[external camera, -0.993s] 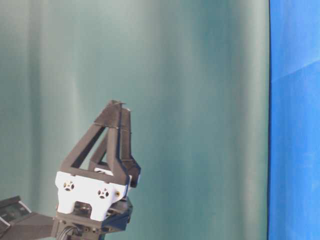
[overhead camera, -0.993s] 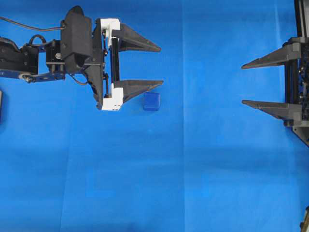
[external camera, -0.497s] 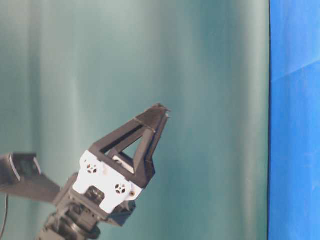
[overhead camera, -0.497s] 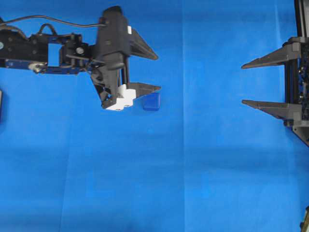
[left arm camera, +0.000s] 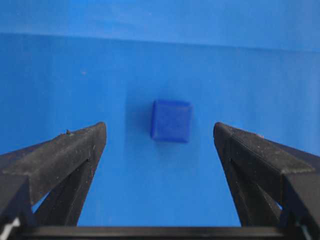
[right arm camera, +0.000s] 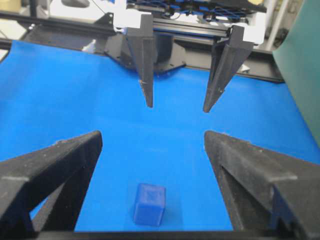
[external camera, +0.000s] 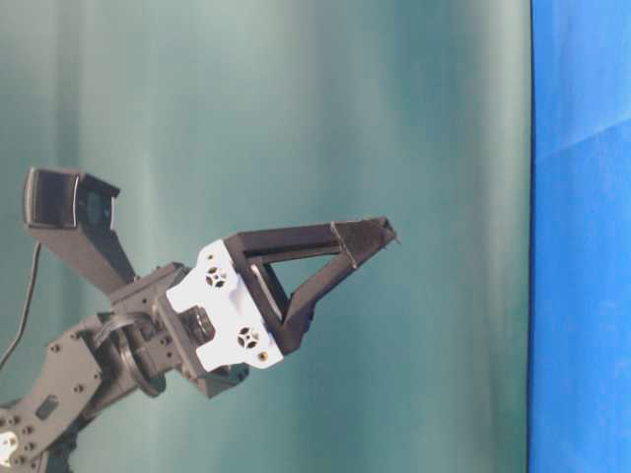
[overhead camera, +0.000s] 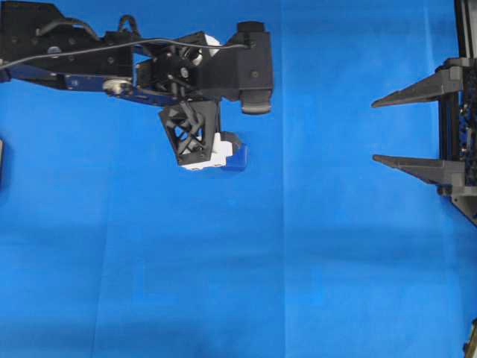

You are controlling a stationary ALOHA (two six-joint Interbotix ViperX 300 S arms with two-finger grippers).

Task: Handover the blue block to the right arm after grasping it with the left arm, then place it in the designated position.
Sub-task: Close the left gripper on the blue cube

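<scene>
The blue block (overhead camera: 238,156) rests on the blue cloth (overhead camera: 223,283), left of the cloth's centre in the overhead view, free of both grippers. The left arm (overhead camera: 89,60) reaches in from the 9 o'clock side, and its white-trimmed left gripper (left arm camera: 160,137) points down toward the cloth above the block. Its fingers (left arm camera: 65,155) stand wide apart; in the left wrist view the block (left arm camera: 171,120) sits on the cloth between the two tips, touching neither. The right arm (overhead camera: 458,127) sits at the 3 o'clock edge, well apart from the block. The right gripper (overhead camera: 376,130) points toward 9 o'clock with its fingers (overhead camera: 414,88) spread wide and nothing between them. In the right wrist view the block (right arm camera: 149,203) lies ahead on the cloth, with the left gripper (right arm camera: 177,107) hanging beyond it, tips down.
</scene>
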